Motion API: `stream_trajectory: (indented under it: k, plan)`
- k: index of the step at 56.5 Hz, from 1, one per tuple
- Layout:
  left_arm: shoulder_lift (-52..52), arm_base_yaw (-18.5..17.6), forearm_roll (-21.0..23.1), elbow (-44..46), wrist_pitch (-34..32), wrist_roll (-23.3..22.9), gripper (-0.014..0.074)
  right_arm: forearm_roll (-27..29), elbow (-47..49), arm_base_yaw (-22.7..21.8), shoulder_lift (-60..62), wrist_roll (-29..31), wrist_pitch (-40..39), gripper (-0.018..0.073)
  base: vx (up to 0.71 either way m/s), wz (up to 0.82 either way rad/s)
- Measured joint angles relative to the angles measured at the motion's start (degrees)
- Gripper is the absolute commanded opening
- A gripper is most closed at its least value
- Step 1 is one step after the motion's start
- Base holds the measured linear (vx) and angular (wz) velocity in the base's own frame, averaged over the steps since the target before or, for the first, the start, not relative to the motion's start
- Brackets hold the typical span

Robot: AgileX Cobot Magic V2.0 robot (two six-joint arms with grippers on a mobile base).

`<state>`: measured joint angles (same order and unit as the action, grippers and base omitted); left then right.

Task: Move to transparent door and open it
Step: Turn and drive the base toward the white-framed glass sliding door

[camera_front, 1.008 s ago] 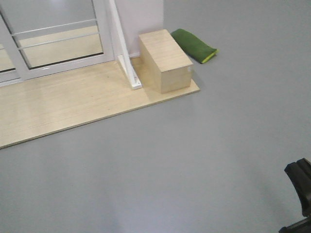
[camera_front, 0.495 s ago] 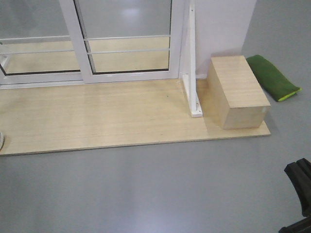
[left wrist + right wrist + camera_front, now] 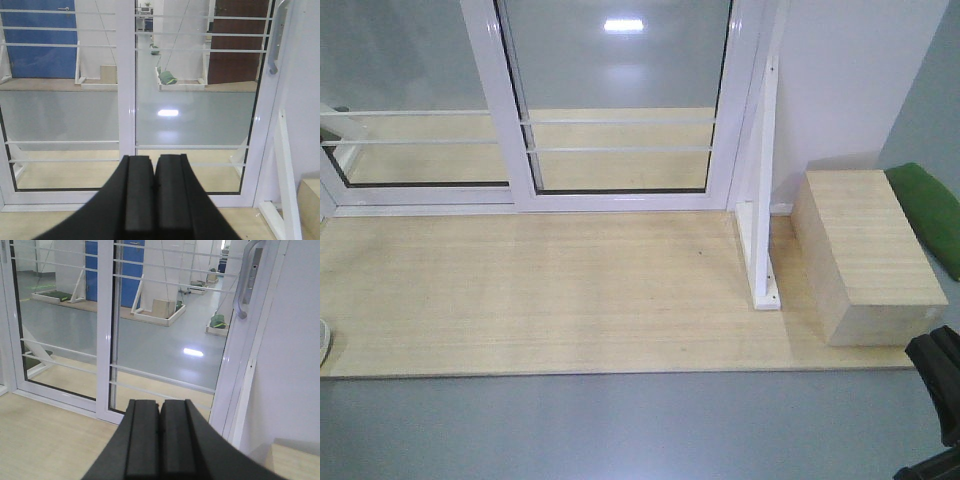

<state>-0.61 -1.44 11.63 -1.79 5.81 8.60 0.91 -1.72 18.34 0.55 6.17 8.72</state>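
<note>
The transparent door [image 3: 620,90] is the right-hand glass panel in a white frame with two thin horizontal bars, straight ahead in the front view. It stands against the right jamb. Its grey pull handle [image 3: 273,45] is at the top right of the left wrist view and shows as the handle [image 3: 243,290] in the right wrist view. My left gripper [image 3: 155,161] is shut with nothing in it and faces the door's left frame edge from a distance. My right gripper [image 3: 160,404] is also shut and empty, facing the door [image 3: 165,330] short of it.
A second glass panel [image 3: 410,90] stands to the left. A white jamb post [image 3: 765,200] with a braced foot rises on the right, beside a wooden box [image 3: 865,255] and a green cushion [image 3: 932,210]. A light wooden platform [image 3: 570,290] lies before the door. A black robot part [image 3: 935,400] shows at the lower right.
The view has swung towards the door and come closer. The door went from the upper left to the centre, and the box and cushion slid to the right edge. Both grippers stay shut.
</note>
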Motion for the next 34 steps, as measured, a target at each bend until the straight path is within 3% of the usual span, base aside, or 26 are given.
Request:
stream_trajectory:
  k: [34]
  plan:
    - [0.0,0.0,0.0,0.0,0.0,0.0,-0.0006,0.0,0.0,0.0,0.0,0.0,0.0,-0.0004,0.48,0.03]
